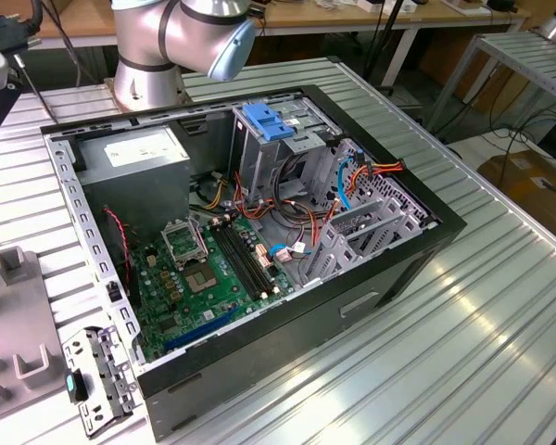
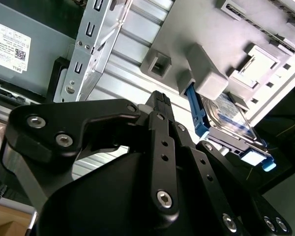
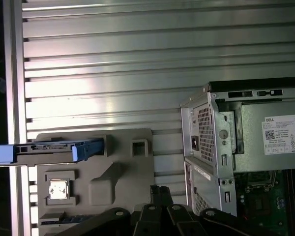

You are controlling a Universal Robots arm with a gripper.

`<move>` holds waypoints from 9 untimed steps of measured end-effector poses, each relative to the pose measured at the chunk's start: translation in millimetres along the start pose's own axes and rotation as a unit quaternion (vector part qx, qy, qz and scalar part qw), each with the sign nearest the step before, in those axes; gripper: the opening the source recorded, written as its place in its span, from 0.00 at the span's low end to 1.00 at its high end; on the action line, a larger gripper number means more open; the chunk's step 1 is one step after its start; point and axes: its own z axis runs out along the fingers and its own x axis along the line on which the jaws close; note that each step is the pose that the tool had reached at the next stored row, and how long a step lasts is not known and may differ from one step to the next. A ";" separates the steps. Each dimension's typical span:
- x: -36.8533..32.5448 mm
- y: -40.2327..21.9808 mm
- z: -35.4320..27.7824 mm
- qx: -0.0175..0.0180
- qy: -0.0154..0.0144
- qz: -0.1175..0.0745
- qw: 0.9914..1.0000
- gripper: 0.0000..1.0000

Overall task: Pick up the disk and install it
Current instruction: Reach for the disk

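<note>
- Here, the disk [image 3: 54, 147] stands on edge in a grey holder [image 3: 113, 177] on the ribbed surface [image 3: 137, 73], with one end cut off at the frame's edge.
- Its long axis follows the surface's grooves.
- Jaws apart or together: together.

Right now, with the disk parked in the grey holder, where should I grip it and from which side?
Probably across the flat faces of the disk, coming down from above: it stands on edge in the grey holder, its thin blue-framed edge upward.
</note>
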 end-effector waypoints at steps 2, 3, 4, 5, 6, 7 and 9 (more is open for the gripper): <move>2.2 -0.2 0.0 0.000 0.000 0.000 1.000 0.11; 3.4 -0.2 -0.1 0.000 0.000 0.000 1.000 0.11; 6.4 -0.5 -0.1 0.000 0.000 0.000 1.000 0.11; 7.7 -0.6 -0.2 0.000 0.000 0.000 1.000 0.11; 8.8 -0.7 -0.2 0.000 0.000 0.000 1.000 0.11; 10.8 -0.8 -0.2 0.000 0.000 0.000 1.000 0.11; 13.2 -1.0 -0.3 0.000 0.000 0.000 1.000 0.11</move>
